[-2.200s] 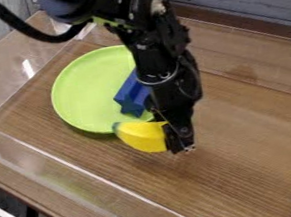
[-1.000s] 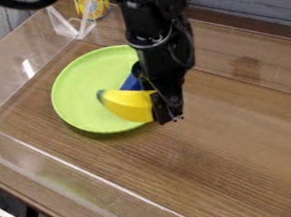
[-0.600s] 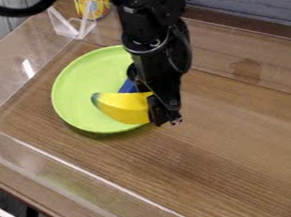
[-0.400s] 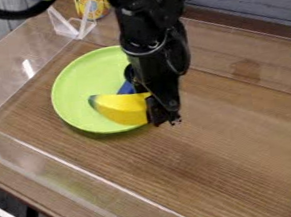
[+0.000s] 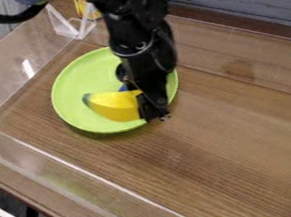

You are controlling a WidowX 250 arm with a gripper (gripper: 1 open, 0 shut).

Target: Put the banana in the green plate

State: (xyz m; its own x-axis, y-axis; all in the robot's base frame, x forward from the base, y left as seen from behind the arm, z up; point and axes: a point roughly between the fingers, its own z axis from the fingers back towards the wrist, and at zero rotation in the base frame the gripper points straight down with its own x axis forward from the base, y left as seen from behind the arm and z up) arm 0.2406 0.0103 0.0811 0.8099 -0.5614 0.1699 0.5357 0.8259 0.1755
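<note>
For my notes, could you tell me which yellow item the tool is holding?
The banana, held over the green plate by the tool; the other yellow object stands outside the enclosure.

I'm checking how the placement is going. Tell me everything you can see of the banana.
The banana is a small, stubby, curved toy, bright yellow and smooth like plastic, with a darker tip at its left end. It lies roughly level over the middle front part of the green plate, inside the rim. The tool grips its right end and hides it. Whether the banana rests on the plate or hangs just above it cannot be told.
</note>
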